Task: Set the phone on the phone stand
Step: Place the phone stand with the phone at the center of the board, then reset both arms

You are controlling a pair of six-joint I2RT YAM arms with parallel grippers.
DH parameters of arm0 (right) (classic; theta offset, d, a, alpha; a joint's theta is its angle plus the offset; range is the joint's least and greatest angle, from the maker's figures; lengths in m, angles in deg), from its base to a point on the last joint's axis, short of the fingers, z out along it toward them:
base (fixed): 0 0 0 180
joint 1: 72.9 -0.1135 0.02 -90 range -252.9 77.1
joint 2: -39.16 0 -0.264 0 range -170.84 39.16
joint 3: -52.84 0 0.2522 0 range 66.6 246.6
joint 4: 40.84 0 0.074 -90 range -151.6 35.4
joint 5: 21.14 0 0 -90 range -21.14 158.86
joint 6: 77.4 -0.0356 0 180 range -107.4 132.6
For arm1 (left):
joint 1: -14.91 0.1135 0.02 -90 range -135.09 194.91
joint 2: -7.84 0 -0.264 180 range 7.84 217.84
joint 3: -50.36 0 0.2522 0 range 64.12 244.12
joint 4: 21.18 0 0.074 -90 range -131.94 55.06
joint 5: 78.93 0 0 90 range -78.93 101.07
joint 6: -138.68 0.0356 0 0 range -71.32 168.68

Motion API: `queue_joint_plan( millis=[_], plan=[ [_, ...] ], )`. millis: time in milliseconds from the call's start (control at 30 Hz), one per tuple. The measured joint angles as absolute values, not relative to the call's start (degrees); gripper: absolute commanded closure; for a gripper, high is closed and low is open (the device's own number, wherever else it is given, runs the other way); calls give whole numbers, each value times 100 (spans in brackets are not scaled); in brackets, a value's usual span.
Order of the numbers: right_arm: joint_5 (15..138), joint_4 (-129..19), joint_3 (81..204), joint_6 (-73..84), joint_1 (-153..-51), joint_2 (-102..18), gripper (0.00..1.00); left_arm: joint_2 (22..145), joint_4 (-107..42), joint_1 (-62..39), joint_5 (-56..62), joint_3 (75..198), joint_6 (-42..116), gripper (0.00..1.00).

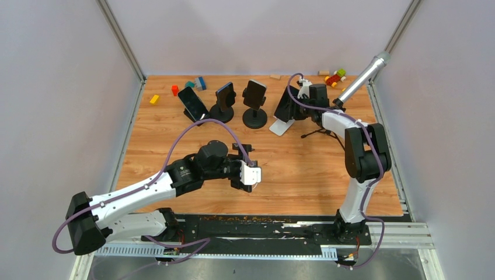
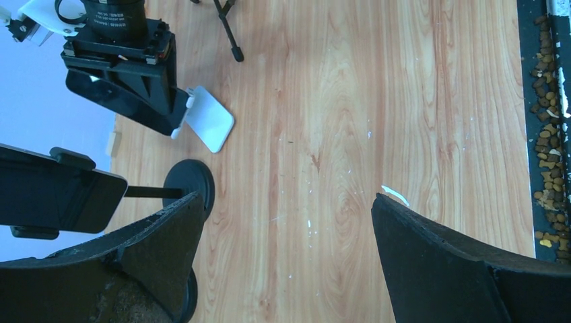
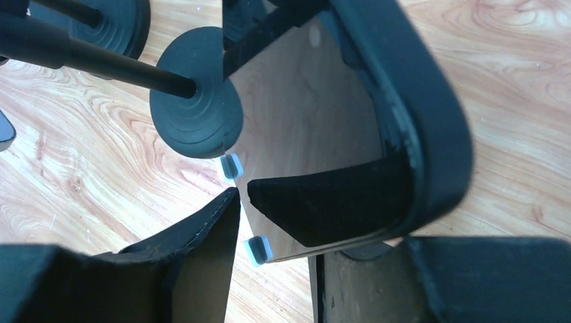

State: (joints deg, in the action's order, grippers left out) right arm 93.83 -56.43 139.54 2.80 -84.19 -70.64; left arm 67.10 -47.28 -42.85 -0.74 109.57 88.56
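The black phone [image 1: 287, 103] leans on the white stand [image 1: 281, 127] at the back middle of the table. My right gripper [image 1: 299, 93] is at it. In the right wrist view the phone's glossy screen [image 3: 303, 121] rests against the stand's two pale blue tabs [image 3: 258, 249]. One of my right gripper's [image 3: 279, 229] fingers [image 3: 188, 256] is at the screen's edge, the other behind the phone. My left gripper [image 1: 252, 175] is open and empty above the table's middle. Its view [image 2: 288, 202] shows phone [image 2: 128, 101] and stand [image 2: 210, 124] far off.
Three other black phones sit on stands at the back left [image 1: 192, 105], [image 1: 225, 96], [image 1: 255, 93]. Small coloured blocks [image 1: 174, 90] and a toy [image 1: 335, 77] lie along the back edge. A silver cylinder [image 1: 365, 79] on a small tripod [image 1: 318, 133] stands at the right.
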Motion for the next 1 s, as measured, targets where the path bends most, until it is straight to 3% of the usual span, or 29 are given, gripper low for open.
queue_joint_plan(
  millis=[467, 767, 1000],
  plan=[
    [8933, -6045, 13830, 590, -8421, -6566, 31, 6632, -4735, -4285, -105, 10937, 8843, 0],
    [8426, -6381, 13432, 1263, -8576, -5964, 22, 6634, -4706, -4272, 299, 10937, 8478, 0],
    [8260, -6854, 13010, 1936, -8766, -5044, 5, 6492, -4641, -3514, 608, 10951, 7789, 0]
  ],
)
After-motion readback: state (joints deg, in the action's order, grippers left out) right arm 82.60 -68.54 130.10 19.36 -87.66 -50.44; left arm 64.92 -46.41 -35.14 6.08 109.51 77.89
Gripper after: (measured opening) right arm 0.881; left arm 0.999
